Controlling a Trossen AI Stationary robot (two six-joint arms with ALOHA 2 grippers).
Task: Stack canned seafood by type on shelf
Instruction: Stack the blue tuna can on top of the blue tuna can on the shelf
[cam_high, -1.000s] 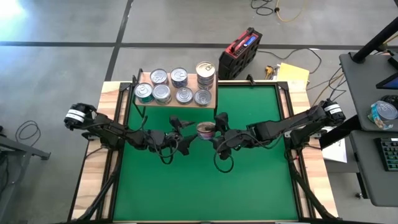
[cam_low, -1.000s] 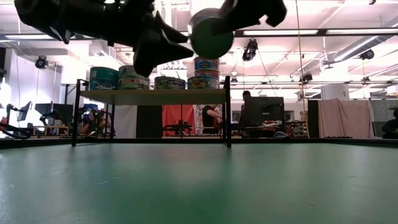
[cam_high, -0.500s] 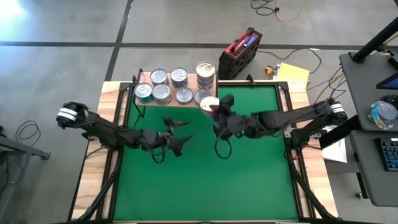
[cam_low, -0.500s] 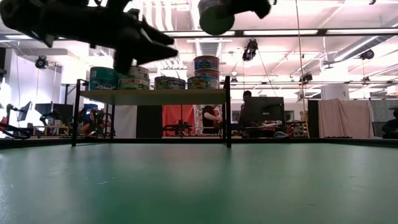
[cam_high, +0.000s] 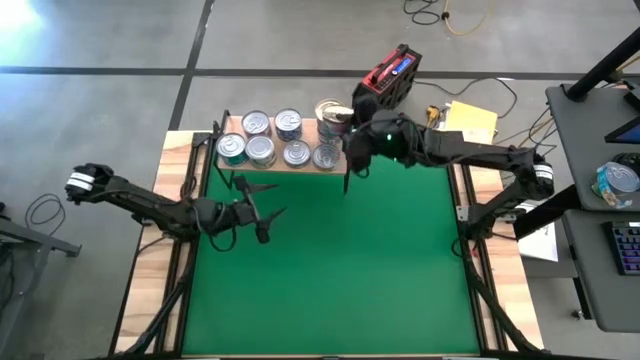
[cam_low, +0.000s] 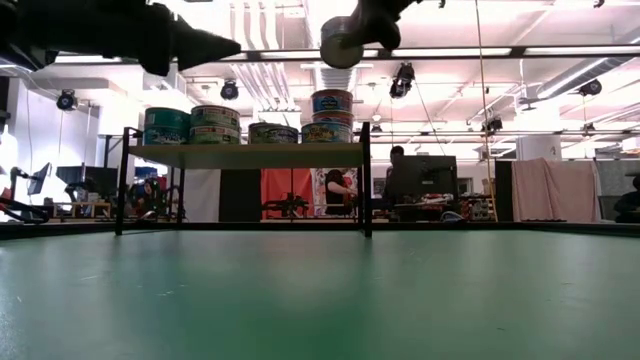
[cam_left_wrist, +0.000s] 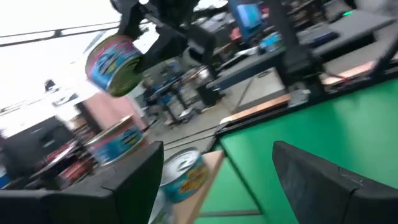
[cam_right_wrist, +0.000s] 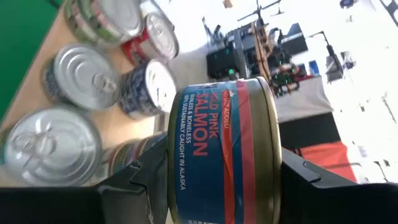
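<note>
over the right-hand end of the shelf (cam_high: 285, 160), the right pincer (cam_high: 352, 143) is clenched on a salmon tin (cam_right_wrist: 221, 158), gripped by its sides with the blue and red label turned toward the wrist camera. a moment ago this tin hung between the two arms above the middle of the green mat (cam_high: 330, 260); since then the right arm has carried it up and across, so it now sits just beside the tall stack of tins (cam_high: 331, 116) at that end of the shelf. in the low view the carried tin shows above that stack, clear of it and not yet set down.

well away from the right pincer, the left pincer (cam_high: 262, 217) has pulled back toward its own side of the mat, jaws released and holding nothing. it looks to be out of the way of the placement.

beyond the carried tin, the other shelved tins (cam_high: 260, 150) stand in two rows on the board, silver lids up, with one teal-sided tin (cam_high: 231, 149) at the far end from the right pincer.

my reading is that the carry is nearly done and the tin is being lined up for the stack. whether that stack is the same kind i cannot tell for sure.
</note>
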